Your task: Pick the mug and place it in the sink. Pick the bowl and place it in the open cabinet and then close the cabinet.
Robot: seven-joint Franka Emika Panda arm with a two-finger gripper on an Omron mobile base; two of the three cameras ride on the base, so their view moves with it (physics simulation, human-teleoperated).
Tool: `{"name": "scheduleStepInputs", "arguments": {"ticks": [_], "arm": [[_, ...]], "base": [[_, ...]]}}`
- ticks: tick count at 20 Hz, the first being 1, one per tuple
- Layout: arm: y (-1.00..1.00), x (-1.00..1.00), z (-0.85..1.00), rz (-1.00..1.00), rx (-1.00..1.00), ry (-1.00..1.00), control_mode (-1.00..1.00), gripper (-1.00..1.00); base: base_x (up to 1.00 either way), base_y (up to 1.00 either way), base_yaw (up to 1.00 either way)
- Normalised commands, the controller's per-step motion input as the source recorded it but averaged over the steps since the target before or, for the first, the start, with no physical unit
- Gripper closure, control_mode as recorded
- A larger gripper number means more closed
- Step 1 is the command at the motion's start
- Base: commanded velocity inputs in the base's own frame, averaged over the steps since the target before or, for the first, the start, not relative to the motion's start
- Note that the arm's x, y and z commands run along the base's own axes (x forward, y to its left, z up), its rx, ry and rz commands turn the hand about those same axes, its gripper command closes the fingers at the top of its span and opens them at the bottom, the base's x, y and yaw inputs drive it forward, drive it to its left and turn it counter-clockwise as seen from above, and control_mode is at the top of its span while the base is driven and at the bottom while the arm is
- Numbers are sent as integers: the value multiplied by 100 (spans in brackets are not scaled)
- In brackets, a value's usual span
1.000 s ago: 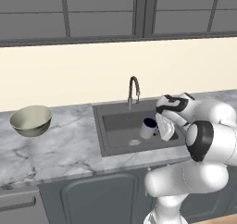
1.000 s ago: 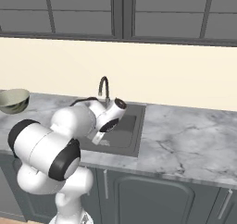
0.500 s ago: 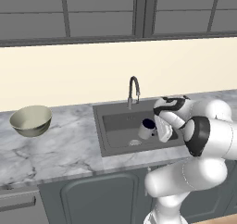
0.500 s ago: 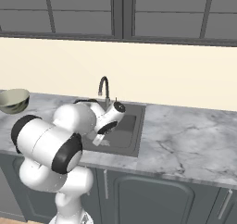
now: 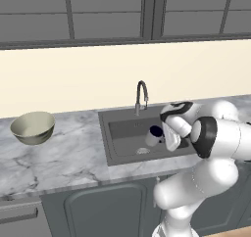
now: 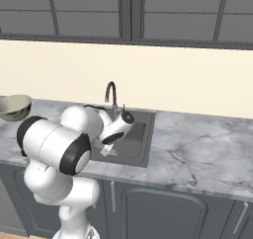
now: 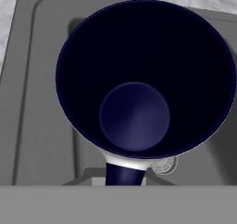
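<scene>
My gripper (image 5: 161,137) is shut on the mug (image 5: 154,134), a small silvery cup with a dark navy inside. It hangs tilted just above the floor of the sink (image 5: 113,144), to the right of the drain. In the hand view the mug (image 7: 139,79) gapes wide and close, with the grey sink (image 7: 37,102) basin behind it and my fingertips showing on both sides of its handle. The pale olive bowl (image 5: 33,127) stands upright on the marble counter far left of the sink; the right base view shows the bowl (image 6: 12,107) at its left edge. The open cabinet is out of view.
A curved metal faucet (image 5: 141,96) rises at the back rim of the sink, close to my wrist. Shut upper cabinet fronts (image 5: 108,15) run along the top. The marble counter (image 6: 197,144) stretches right of the basin. Base cabinet doors (image 5: 105,211) sit below.
The hand has sunk slightly into the basin with the mug still in its grip, and the elbow has shifted a little. The bowl has not moved.
</scene>
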Motion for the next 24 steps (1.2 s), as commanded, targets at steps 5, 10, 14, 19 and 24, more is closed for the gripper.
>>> {"name": "scheduleStepInputs", "arguments": {"ticks": [5,10,14,19,24], "arm": [[0,16,-16,0,0,-4,-100,100],[0,25,-8,0,0,-5,-100,100],[0,33,-8,0,0,-6,-100,100],[0,30,-16,0,0,-5,-100,100],[0,6,-33,0,0,-6,-100,100]], "base": [[0,0,0],[0,0,0],[0,0,0],[0,0,0],[0,0,0]]}}
